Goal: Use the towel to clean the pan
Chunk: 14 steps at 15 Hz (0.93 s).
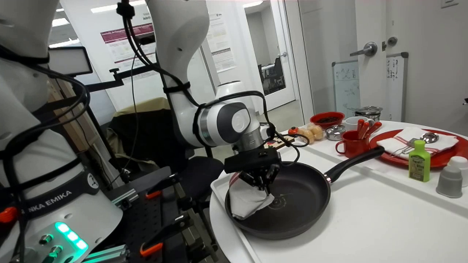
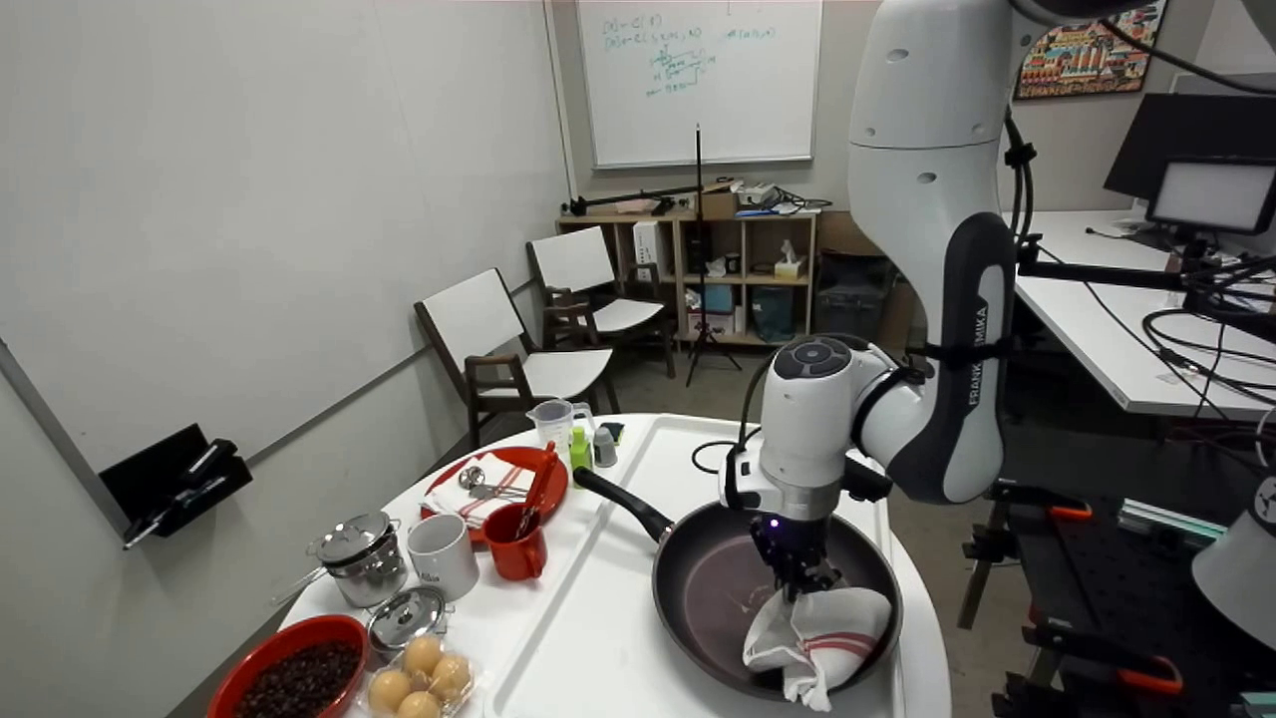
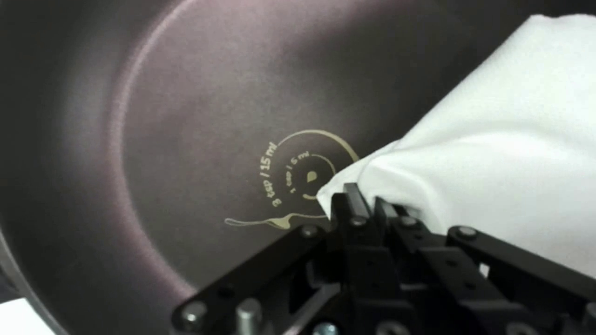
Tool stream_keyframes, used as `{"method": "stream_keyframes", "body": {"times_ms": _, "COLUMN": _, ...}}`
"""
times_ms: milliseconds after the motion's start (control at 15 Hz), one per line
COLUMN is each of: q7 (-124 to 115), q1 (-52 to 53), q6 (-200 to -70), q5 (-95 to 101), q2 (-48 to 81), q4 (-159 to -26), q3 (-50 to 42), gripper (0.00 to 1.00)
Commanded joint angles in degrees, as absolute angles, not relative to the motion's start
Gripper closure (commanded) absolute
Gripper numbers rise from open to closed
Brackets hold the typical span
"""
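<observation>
The black pan rests on the white table and also shows in an exterior view and in the wrist view. The white towel with red stripes lies bunched in the pan on the robot-base side, part of it reaching the rim; it also shows in an exterior view and in the wrist view. My gripper points down inside the pan, its fingers close together on a fold of the towel near the pan's middle. It shows in both exterior views. The cloth hides the pan floor beneath it.
The pan's handle reaches toward a red mug with red-handled utensils and a red plate. A green bottle and grey shaker stand nearby. Eggs, a white mug and a red bowl stand along the table.
</observation>
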<state>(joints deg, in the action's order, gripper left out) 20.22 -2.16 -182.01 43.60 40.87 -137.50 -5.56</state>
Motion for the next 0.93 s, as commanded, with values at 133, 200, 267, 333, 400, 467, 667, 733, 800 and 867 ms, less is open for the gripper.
{"method": "stream_keyframes", "body": {"times_ms": 133, "q7": 21.69, "q1": -9.93, "q6": -184.17, "q5": 40.5, "q2": 32.45, "q4": -142.44, "q3": -0.81, "gripper": 0.99}}
{"method": "stream_keyframes", "body": {"times_ms": 200, "q7": 21.74, "q1": -11.2, "q6": -184.4, "q5": 39.94, "q2": 30.92, "q4": -143.16, "q3": -0.17, "gripper": 0.99}}
{"method": "stream_keyframes", "body": {"times_ms": 267, "q7": 21.75, "q1": -12.36, "q6": -184.91, "q5": 39.35, "q2": 29.85, "q4": -143.67, "q3": 0.51, "gripper": 0.99}}
{"method": "stream_keyframes", "body": {"times_ms": 333, "q7": 21.89, "q1": -13.86, "q6": -185.02, "q5": 38.85, "q2": 28.39, "q4": -144.49, "q3": 1.31, "gripper": 0.99}}
{"method": "stream_keyframes", "body": {"times_ms": 400, "q7": 22.01, "q1": -14.94, "q6": -185.38, "q5": 38.42, "q2": 27.23, "q4": -144.97, "q3": 1.72, "gripper": 0.99}}
{"method": "stream_keyframes", "body": {"times_ms": 467, "q7": 22.16, "q1": -16.22, "q6": -185.54, "q5": 37.91, "q2": 26.28, "q4": -145.38, "q3": 2.44, "gripper": 0.99}}
{"method": "stream_keyframes", "body": {"times_ms": 667, "q7": 20.82, "q1": -21.86, "q6": -185.23, "q5": 39.41, "q2": 23.78, "q4": -146.03, "q3": 5.81, "gripper": 0.99}}
{"method": "stream_keyframes", "body": {"times_ms": 733, "q7": 20.55, "q1": -23.29, "q6": -185.14, "q5": 39.15, "q2": 23.14, "q4": -146.05, "q3": 6.63, "gripper": 0.99}}
{"method": "stream_keyframes", "body": {"times_ms": 800, "q7": 20.54, "q1": -25.67, "q6": -184.73, "q5": 38.81, "q2": 22.84, "q4": -145.73, "q3": 8.26, "gripper": 0.99}}
{"method": "stream_keyframes", "body": {"times_ms": 867, "q7": 20.51, "q1": -28.36, "q6": -184.26, "q5": 38.39, "q2": 22.61, "q4": -145.38, "q3": 10.24, "gripper": 0.99}}
